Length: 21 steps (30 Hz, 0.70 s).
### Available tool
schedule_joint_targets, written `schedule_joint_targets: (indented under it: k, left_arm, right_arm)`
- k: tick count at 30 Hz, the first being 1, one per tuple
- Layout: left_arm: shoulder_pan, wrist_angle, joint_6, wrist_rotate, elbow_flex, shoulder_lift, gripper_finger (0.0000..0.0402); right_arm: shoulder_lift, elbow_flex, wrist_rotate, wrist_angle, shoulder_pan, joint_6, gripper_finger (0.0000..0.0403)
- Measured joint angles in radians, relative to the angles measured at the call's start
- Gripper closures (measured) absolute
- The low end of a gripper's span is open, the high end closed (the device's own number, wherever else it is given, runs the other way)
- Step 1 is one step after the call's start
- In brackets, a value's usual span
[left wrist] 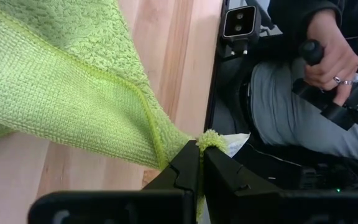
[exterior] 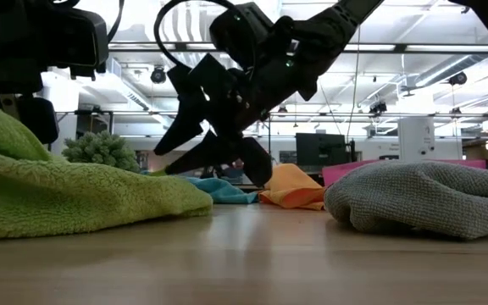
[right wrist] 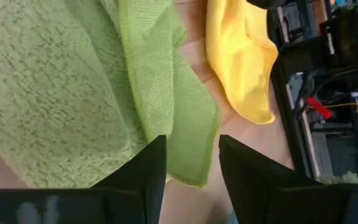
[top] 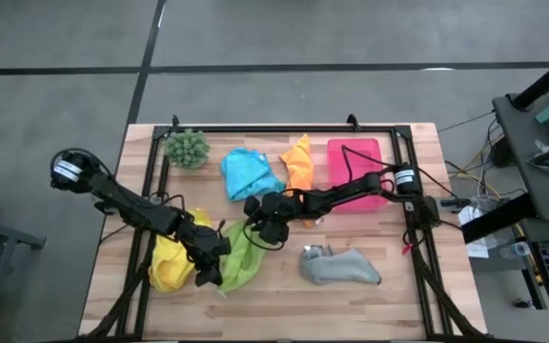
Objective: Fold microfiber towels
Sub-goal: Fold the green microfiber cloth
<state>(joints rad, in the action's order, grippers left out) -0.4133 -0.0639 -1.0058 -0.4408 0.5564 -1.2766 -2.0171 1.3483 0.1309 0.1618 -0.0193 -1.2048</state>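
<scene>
Lime towel point(top: 239, 264): soft pile cloth, lying crumpled near the table's front edge, left of the middle; one corner is pinched.
Yellow towel point(top: 170, 264): bunched just beside the lime one, toward the front-left corner, partly under the left arm.
Left claw point(left wrist: 201, 163): fingers together, clamped on a corner of the lime towel, close to the front edge.
Right claw point(right wrist: 191, 163): fingers apart, nothing held; it is poised over a hemmed edge of the lime towel, near the table's middle.
Blue towel point(top: 249, 173), orange towel point(top: 299, 162): heaped toward the back edge, unfolded.
Grey towel point(top: 341, 268): heaped right of the middle, near the front edge.
Risk: the hem could slip out if the right claw closes on too little cloth; a pull from the left claw could drag the lime towel against the yellow one, since the two lie close.
Room: bare wood is seen between the lime and grey towels; the front edge is close, so an outward pull could carry cloth off the table point(top: 284, 303).
</scene>
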Motion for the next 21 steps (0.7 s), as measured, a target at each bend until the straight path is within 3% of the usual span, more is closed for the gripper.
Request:
schedule_joint_targets:
  k: [10,17,21]
  left_arm:
    - [0.0,-0.003,0.023,0.0,0.0,0.0,0.0401]
    - [0.0,0.004,0.029,0.0,-0.001,0.0,0.0401]
    - [0.0,0.004,0.051,0.0,-0.001,0.0,0.0401]
  right_arm:
    - [-0.122,0.041,-0.01,0.064,0.001,0.047,0.0264]
    - [-0.138,0.088,-0.038,0.007,0.004,0.116,0.0269]
    - [-0.142,0.12,-0.046,-0.041,0.011,0.168,0.0305]
